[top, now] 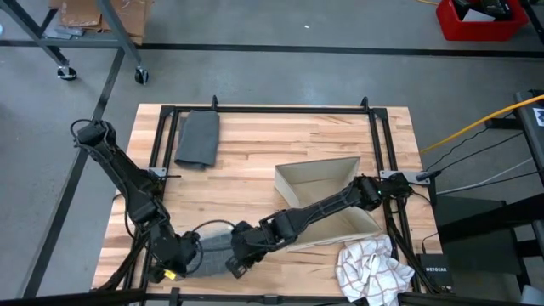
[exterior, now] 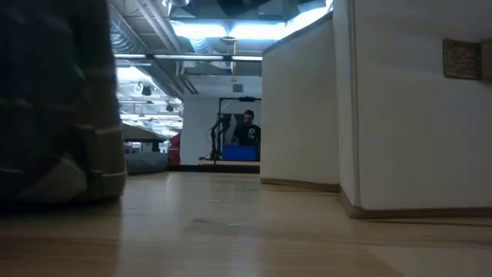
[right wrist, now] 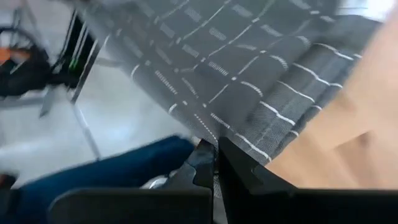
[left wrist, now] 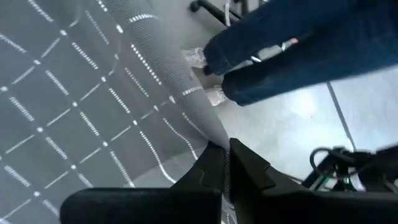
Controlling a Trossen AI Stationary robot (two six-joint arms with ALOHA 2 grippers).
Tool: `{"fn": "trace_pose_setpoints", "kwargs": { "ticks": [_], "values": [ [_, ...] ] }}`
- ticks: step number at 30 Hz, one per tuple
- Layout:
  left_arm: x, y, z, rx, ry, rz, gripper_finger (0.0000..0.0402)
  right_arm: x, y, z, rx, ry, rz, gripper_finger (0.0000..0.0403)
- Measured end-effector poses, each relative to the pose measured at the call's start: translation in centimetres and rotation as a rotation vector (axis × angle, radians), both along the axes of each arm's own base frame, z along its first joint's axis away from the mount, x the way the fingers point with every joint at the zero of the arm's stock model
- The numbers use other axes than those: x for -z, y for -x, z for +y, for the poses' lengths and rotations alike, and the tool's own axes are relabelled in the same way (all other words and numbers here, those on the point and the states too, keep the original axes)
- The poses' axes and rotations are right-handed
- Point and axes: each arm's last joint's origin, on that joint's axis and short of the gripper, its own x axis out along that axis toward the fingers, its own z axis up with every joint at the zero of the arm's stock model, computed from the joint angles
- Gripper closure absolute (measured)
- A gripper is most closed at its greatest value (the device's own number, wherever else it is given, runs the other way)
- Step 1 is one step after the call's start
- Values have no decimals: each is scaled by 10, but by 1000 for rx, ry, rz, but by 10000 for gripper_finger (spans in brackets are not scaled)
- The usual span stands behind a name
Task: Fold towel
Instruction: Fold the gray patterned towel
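Observation:
A grey towel (top: 214, 240) with thin white checks is bunched near the table's front edge, held up between my two grippers. My left gripper (top: 195, 252) is shut on its left side and my right gripper (top: 233, 255) on its right side. In the left wrist view the towel (left wrist: 81, 106) spreads away from the shut fingers; in the right wrist view the towel (right wrist: 249, 68) does the same. In the low view the towel (exterior: 54, 100) fills the left side, and its lower part (exterior: 84, 181) rests on the table. My left gripper pinches an edge of the towel (left wrist: 208, 138) between its two fingers, slanting down from the table's left. The cloth runs up and away from the fingers in a smooth sheet. One layer or several, I cannot tell. My right gripper pinches an edge of the towel (right wrist: 214, 134) between its two fingers, slanting down from the table's right. The cloth spreads out beyond the fingers, fairly flat. One layer or several, I cannot tell.
A folded grey towel (top: 197, 138) lies at the far left. A beige fabric box (top: 327, 197) stands upright right of centre, under my right arm. A crumpled white checked cloth (top: 372, 268) sits at the near right corner. A person's legs (left wrist: 298, 50) stand beyond the front edge.

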Motion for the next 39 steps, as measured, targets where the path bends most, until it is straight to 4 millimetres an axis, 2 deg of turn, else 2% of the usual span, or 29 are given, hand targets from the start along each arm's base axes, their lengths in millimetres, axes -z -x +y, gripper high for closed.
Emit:
{"fn": "trace_pose_setpoints", "kwargs": {
  "ticks": [4, 9, 14, 20, 25, 29, 33, 36, 39],
  "values": [
    [0, 0, 0, 18, -7, -23, 400, 0, 5, 14, -58, -62, 18, 391],
    [1, -4, 4, -159, -11, 23, 400, 1, 10, 20, -18, -95, 74, 391],
    [5, -4, 11, -354, -49, 108, 400, 4, 10, 10, 53, -115, 156, 391],
    [10, -1, 16, -583, -15, 310, 400, 4, 4, -1, 77, -164, 180, 391],
    [10, -1, 17, -661, 19, 364, 400, 4, 0, -10, 134, -212, 223, 391],
    [0, 3, 20, -616, 54, 321, 400, -2, -2, -12, 93, -283, 220, 391],
    [-19, 11, 23, -358, 47, 90, 400, -11, -6, -8, -12, -366, 149, 391],
    [-24, 16, 27, -242, -9, -20, 400, -12, -8, -9, -41, -350, 101, 391],
    [-23, 16, 36, -298, -42, 3, 400, -12, -11, -15, -12, -323, 89, 391]
  ]
}}
